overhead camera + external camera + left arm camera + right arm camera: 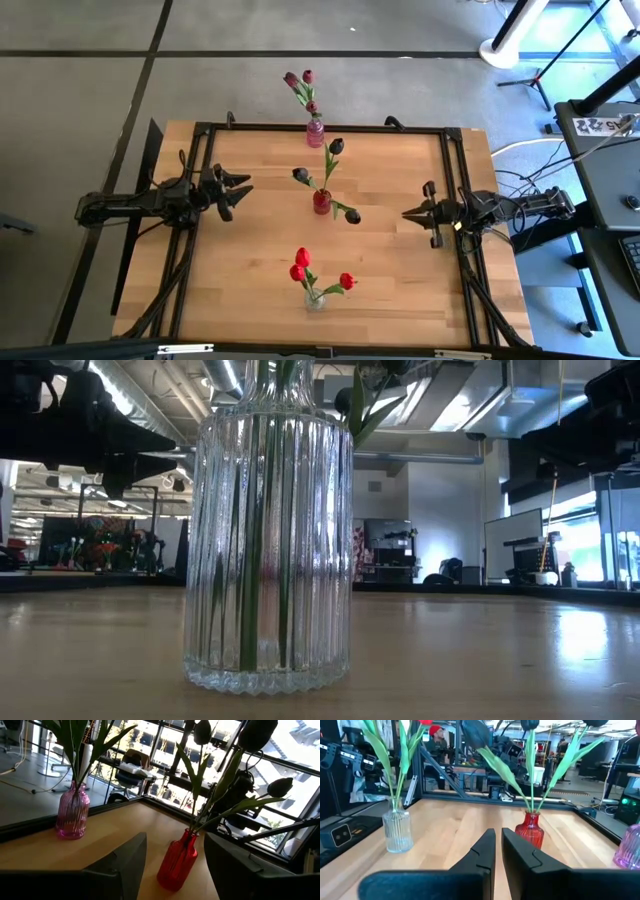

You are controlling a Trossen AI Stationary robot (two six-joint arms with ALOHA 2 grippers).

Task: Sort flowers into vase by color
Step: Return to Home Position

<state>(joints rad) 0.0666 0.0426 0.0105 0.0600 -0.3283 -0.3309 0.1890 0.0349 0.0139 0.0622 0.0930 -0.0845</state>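
Note:
Three vases stand in a row down the table's middle. A pink vase (315,131) at the far edge holds magenta tulips (298,80). A red vase (321,202) at the centre holds black tulips (336,147). A clear ribbed vase (314,298) near the front holds red tulips (303,262); it fills the low view (268,550). All stems stick down into the vase necks. My left gripper (240,192) hovers open left of the red vase (177,862). My right gripper (408,213) hovers shut to its right (498,831).
A black frame (330,128) runs along the table's edges. Bare wood lies between each gripper and the row of vases. A desk with equipment (605,130) and stands are on the floor beyond the table's right side.

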